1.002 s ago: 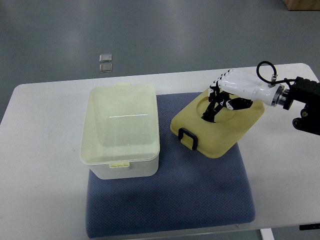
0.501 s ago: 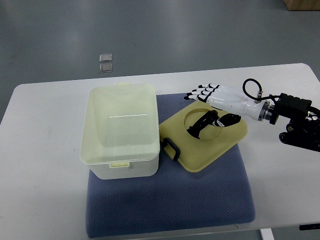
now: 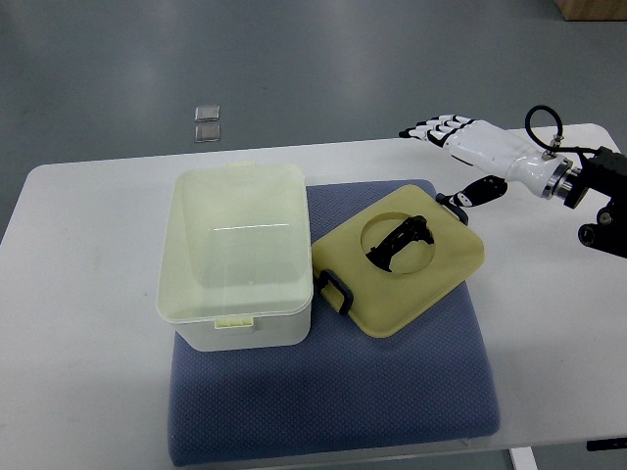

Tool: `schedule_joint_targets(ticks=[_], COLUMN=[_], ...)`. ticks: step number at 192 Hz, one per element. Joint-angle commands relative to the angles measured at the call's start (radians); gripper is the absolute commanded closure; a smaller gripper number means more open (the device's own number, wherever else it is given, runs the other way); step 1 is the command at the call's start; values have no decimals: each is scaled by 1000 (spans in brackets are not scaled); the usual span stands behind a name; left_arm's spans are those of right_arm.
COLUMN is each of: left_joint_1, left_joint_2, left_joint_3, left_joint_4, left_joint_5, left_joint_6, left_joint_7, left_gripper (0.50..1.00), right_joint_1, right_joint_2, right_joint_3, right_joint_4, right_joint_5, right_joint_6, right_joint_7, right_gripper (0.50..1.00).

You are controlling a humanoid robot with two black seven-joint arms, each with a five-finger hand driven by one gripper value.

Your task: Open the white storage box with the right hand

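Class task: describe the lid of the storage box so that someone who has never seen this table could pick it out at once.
Find the blue mat on the white table. Beside the open white box, on the side towards the right hand, lies the lid, flat and askew. It alone is pale yellow, with a round hollow holding a black handle.

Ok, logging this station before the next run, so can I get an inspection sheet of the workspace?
Surface: white table with a blue mat on it.
Job's things: white storage box open on the mat; its lid lies flat beside it, handle up.
Clutter: nothing seen on the table.
Hands: right hand open, raised clear of the lid; left not in view.
Cables: black cable loop at the right wrist.
Surroundings: grey floor, two small clear items on it.
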Motion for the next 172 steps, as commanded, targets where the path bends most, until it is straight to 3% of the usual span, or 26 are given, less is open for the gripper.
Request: schedule_joint_targets(ticks=[1,43,73,86,102,151,172], left_joint_1=[1,0,1,1,0,0,0], left_joint_2=[0,0,0,0,0,0,0], left_joint_3=[0,0,-2,-2,-2,0,0], left_joint_4=[0,0,-1,-1,-1,-6,-6], left_joint_5=[0,0,0,0,0,0,0], left_joint_6=[-1,-1,-2,-2,-2,-2,-2], left_joint_7=[0,0,0,0,0,0,0], left_gripper=[500,500,500,500,500,500,500], right_joint_1=[-7,-50,-75,-90,-110,-216,-256], right_joint_2=[-24,-1,61,90,116,213,245], right_joint_3=[109,354,472,504,540,659,727], right_joint_4=[-9,-81,-137,-177,-202,-213,-233], right_joint_5=[143,632,1022,1203,1361,1459,1450], right_joint_6=[137,407,510,535,590,800,831], right_joint_7=[0,-2,-192,-328,-430,-438,-435], right_gripper=[572,572,572,572,570,570,570])
